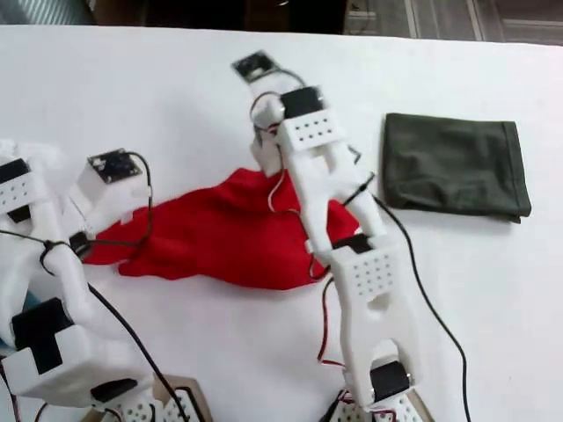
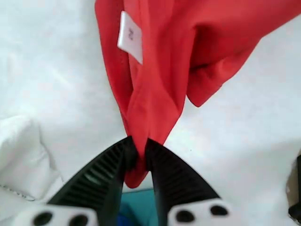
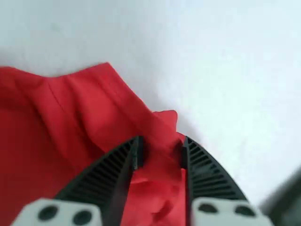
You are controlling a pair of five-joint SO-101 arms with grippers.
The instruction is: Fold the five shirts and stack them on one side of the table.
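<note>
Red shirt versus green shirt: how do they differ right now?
The red shirt lies spread and rumpled mid-table; the green shirt is folded into a neat rectangle at one side. The red shirt is pinched by the left gripper and right gripper; the green shirt lies untouched. Both rest on the white table.

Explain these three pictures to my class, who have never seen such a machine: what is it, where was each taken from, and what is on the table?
These are two small white robot arms, each ending in two black fingers. The high view looks down from a fixed camera on the white table, where a crumpled red shirt and a folded dark green shirt lie. The other two come from cameras on the wrists. The left gripper pinches one end of the red shirt; the right gripper holds a bunched corner between its fingers.
</note>
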